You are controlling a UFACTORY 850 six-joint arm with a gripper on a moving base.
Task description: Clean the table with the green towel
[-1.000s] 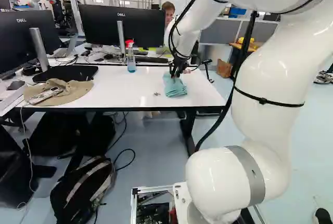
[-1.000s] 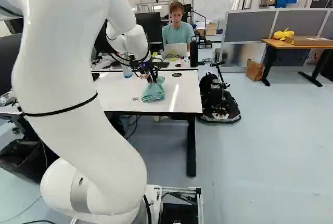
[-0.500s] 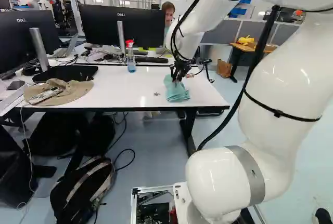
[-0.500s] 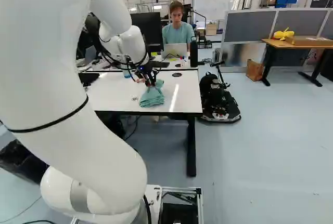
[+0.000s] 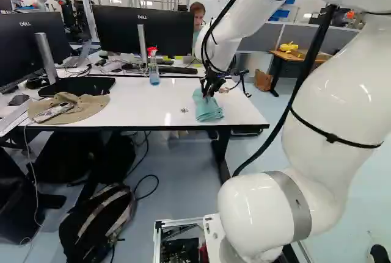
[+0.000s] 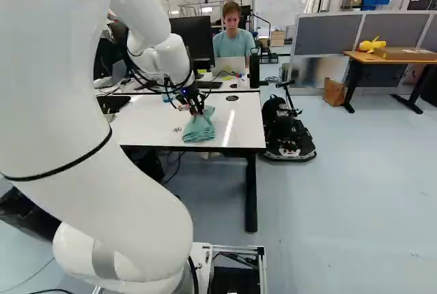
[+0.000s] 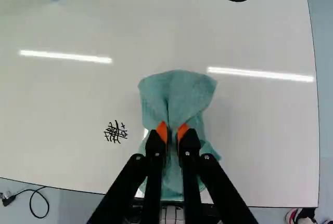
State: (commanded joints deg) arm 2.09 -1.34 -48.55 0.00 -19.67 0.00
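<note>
That pale green cloth towel lies folded and rumpled, pinched at its middle, on a glossy white rectangular table marked with a small black scribble.

Brand logos on 2 monitors; pen marks on tbl, unreadable.

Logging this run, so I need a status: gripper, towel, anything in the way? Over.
Gripper shut on green towel. Towel on white table, black scribble beside it. Spray bottle farther back, not touching towel.
</note>
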